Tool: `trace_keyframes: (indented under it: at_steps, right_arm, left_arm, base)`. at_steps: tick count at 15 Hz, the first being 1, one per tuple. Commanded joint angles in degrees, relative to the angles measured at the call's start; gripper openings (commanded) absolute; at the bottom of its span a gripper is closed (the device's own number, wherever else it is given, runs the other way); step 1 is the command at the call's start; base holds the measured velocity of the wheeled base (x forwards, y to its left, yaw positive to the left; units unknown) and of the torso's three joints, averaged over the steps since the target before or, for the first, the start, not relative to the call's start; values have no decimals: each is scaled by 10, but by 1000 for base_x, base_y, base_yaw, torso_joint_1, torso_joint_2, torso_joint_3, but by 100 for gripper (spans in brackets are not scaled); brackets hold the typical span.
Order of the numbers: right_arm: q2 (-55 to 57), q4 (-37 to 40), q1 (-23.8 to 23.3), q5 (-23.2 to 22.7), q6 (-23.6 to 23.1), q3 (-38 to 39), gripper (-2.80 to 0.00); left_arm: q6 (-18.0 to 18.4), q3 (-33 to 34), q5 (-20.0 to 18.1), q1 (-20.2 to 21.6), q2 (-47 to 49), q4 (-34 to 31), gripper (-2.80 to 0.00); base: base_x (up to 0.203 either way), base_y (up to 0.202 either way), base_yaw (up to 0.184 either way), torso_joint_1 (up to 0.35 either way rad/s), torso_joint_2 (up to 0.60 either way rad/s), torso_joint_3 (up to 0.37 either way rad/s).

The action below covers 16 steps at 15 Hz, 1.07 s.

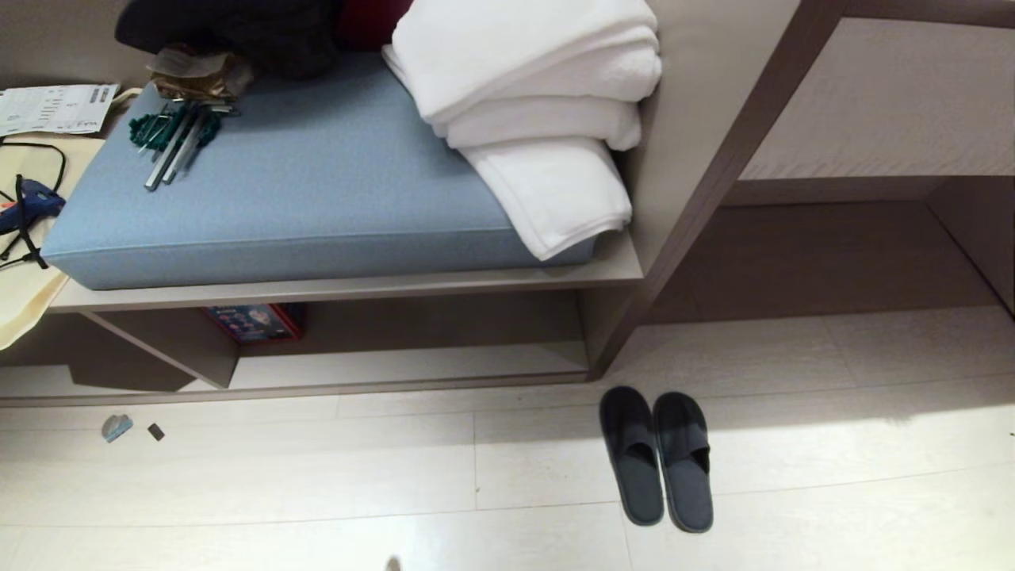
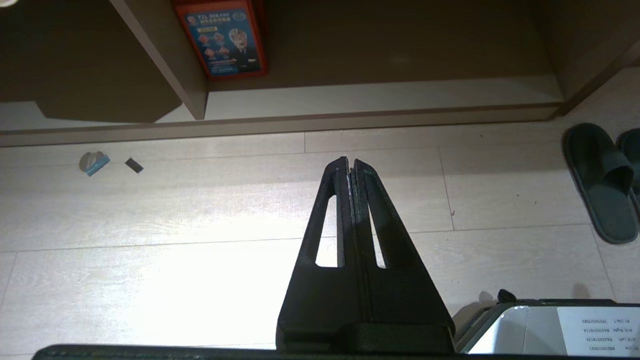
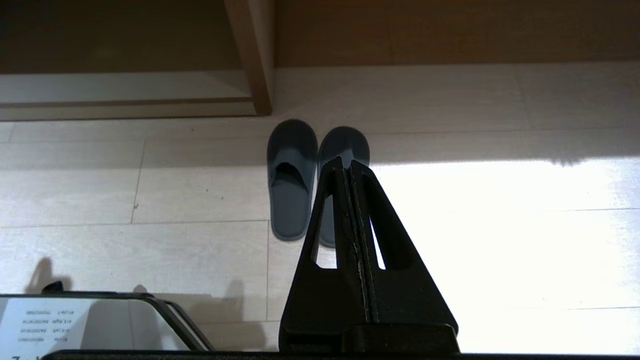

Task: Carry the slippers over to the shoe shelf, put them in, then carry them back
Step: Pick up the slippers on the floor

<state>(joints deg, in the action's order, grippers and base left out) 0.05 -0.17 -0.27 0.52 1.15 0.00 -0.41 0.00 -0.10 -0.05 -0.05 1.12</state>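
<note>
Slippers point(image 1: 656, 456) side by side on the pale floor point(image 1: 317, 476), toes toward the shoe shelf point(image 1: 412, 361), just off its right end (near the divider). Left gripper point(image 2: 350, 161) and right gripper point(image 3: 346, 161) hang above the floor, fingers pressed together, empty.

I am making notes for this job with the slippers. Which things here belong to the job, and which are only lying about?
Belong to the job:
- slippers, side by side on the floor
- shoe shelf, the low cubby under the bench

Only lying about:
- white towels
- blue cushion
- tools on the cushion
- glue gun
- papers
- red box in the cubby
- small scraps on the floor
</note>
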Motion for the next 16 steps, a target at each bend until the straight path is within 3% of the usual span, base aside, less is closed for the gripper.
trace_keyframes:
  at_steps: [1, 16]
  right_arm:
    - [0, 0, 0, 0, 0, 0, -280]
    - [0, 0, 0, 0, 0, 0, -280]
  left_arm:
    - [0, 4, 0, 0, 0, 0, -280]
    - [0, 4, 0, 0, 0, 0, -280]
  base:
    - [0, 0, 0, 7, 2, -192]
    - [0, 0, 0, 1, 4, -198]
